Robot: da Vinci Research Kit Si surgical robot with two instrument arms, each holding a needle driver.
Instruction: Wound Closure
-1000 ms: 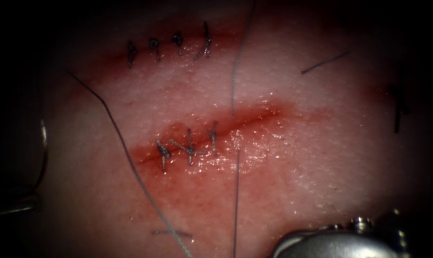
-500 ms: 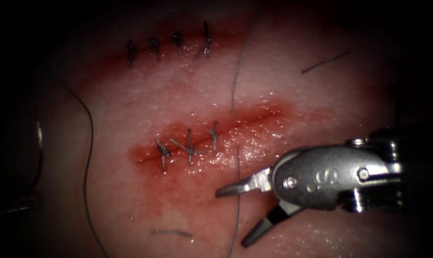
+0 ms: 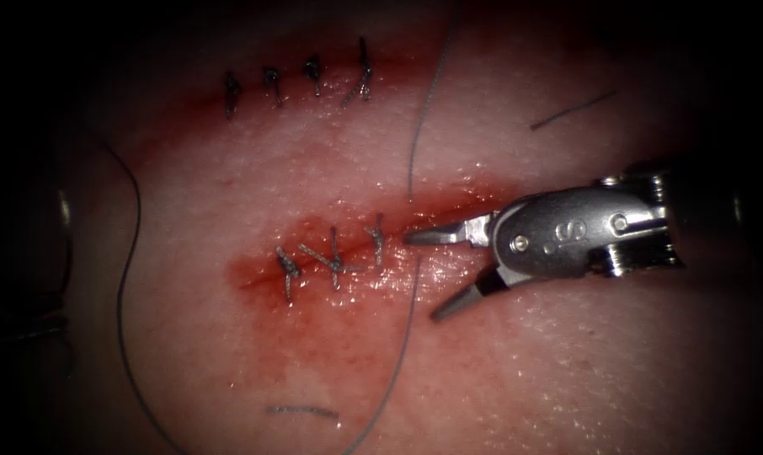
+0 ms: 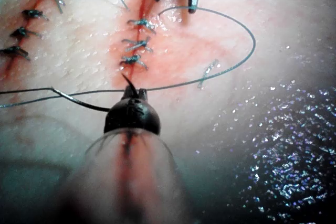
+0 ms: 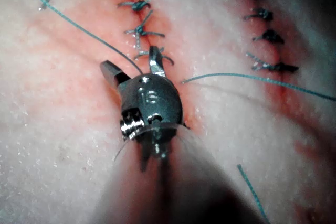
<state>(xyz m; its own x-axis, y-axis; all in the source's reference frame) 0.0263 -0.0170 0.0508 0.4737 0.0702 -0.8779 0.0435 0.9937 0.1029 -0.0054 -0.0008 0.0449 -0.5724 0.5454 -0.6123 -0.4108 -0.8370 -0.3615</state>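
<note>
A: Thread [image 3: 409,152] status?
B: Thin, limp, light. Enters cut [image 3: 449,206] from the far side, exits the near side, and trails off toward the left. Likely to slip or fray if pinched hard, so better gripped flat and well clear of the tissue [image 3: 567,362].
A: Needle [image 4: 79,99]?
B: Stiff, curved, left of cut, apparently out of tissue. Runs up to left tool [image 4: 131,116]; can't tell grip.
A: Right tool [image 3: 422,278]?
B: Spread wide, holding nothing. Upper jaw tip at cut, just right of three stitches [image 3: 333,257]; thread crossing the gap, untouched.
A: Obstacles?
B: Stitches close by, easy to snag. Red fluid [image 3: 314,337] around cut, probably slick. Loose cut ends [image 3: 571,109] well apart.
</note>
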